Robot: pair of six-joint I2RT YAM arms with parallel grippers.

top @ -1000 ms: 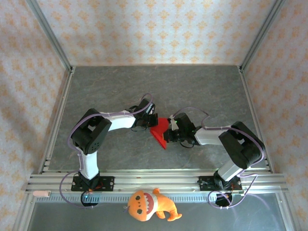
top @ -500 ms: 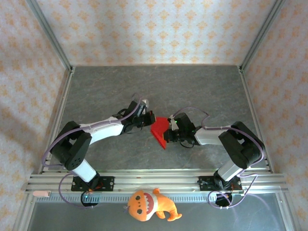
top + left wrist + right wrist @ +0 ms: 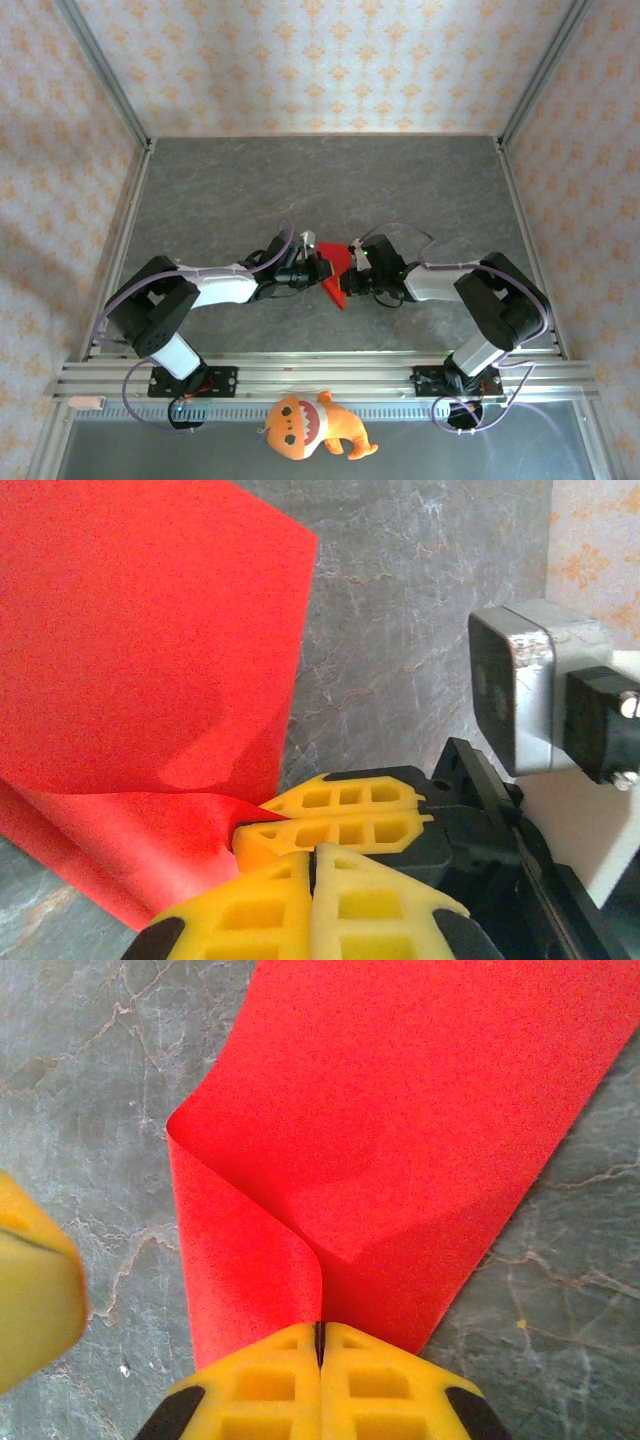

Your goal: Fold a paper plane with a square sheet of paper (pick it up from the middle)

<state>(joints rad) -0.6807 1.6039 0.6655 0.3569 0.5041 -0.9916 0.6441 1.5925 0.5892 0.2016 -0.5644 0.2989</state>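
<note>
Pinching the folded red paper (image 3: 336,275) near the tabletop (image 3: 400,180) centre, the right end effector (image 3: 320,1345) is clenched on its 3 o'clock side; the left end effector (image 3: 312,880) is clenched empty just beside it at 9 o'clock.

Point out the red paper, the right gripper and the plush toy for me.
square sheet of paper (image 3: 420,1110): right wrist view, on its flat upper layer.
right gripper (image 3: 320,1338): right wrist view, between its closed yellow fingertips.
orange plush toy (image 3: 305,426): top external view, on its toothed head.
</note>
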